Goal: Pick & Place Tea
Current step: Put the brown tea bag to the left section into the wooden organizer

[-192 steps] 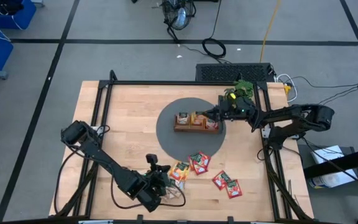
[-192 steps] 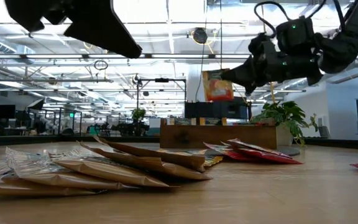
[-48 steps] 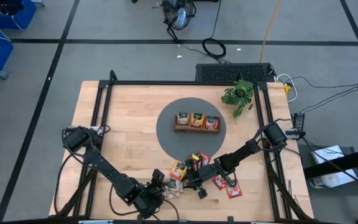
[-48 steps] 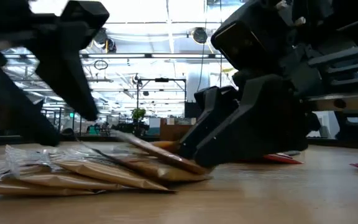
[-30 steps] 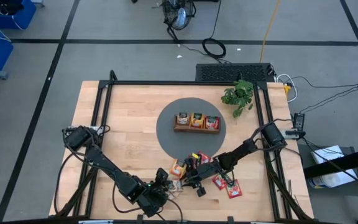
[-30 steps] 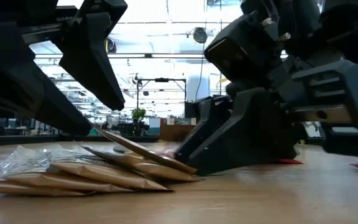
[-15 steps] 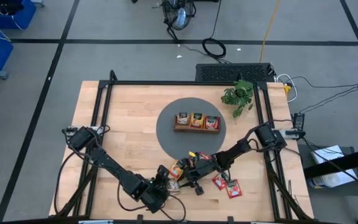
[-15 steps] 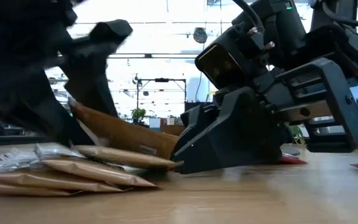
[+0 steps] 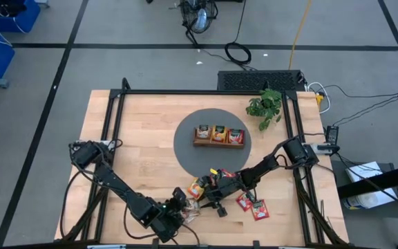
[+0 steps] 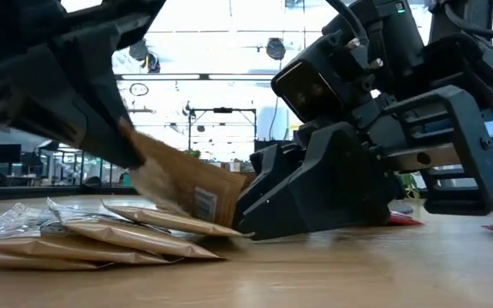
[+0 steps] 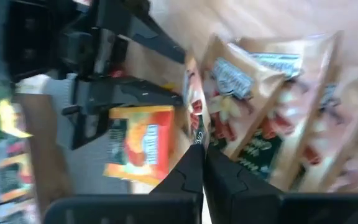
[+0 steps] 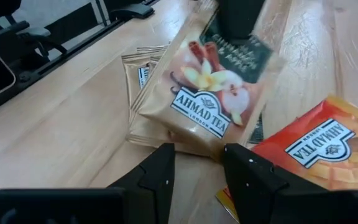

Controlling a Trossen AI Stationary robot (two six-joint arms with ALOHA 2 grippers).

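While left gripper (image 11: 199, 163) pinches tan sachet (image 10: 187, 184), right gripper (image 12: 194, 163) spread beside

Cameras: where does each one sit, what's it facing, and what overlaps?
High: overhead, straight down on the table, both arms.
Low: tabletop level, both grippers close.
Left wrist: left gripper pinching a tan sachet.
Right wrist: open right gripper below that sachet.
Shared: tan sachet and orange sachet in both wrist views.
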